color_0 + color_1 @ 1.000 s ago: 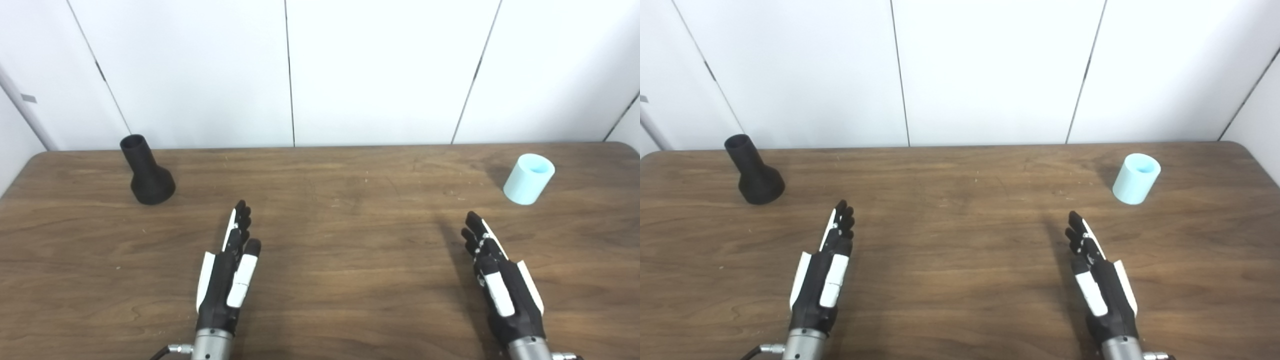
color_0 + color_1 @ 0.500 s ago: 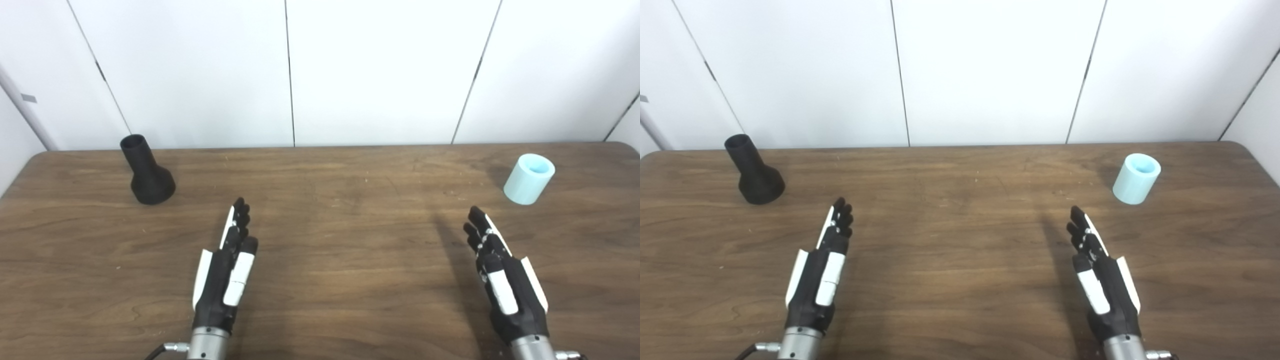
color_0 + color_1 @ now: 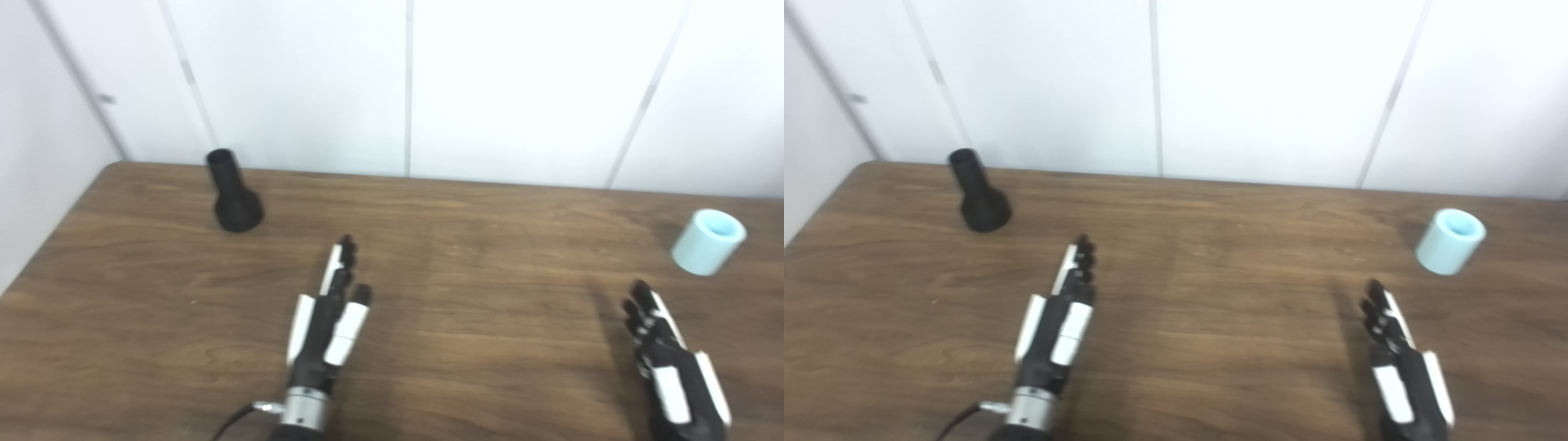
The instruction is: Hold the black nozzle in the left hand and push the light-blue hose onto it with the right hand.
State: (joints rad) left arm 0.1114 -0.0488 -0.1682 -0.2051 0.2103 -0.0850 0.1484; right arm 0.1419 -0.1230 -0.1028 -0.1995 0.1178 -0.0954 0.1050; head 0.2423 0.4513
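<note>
The black nozzle stands upright on its wide base near the table's back left corner, narrow neck up. The light-blue hose piece, a short open cylinder, stands at the far right. My left hand hovers over the near middle of the table, open, fingers straight and pointing toward the wall, well short of the nozzle and to its right. My right hand is low at the right, open with straight fingers, below the hose and apart from it. Neither hand holds anything.
The brown wooden table has its left edge in view, and white wall panels rise right behind its back edge. A wide stretch of bare wood lies between the two hands.
The camera has swung left, so the whole scene shifted right in the picture. My left hand has reached a little farther forward; the nozzle and hose stand as before.
</note>
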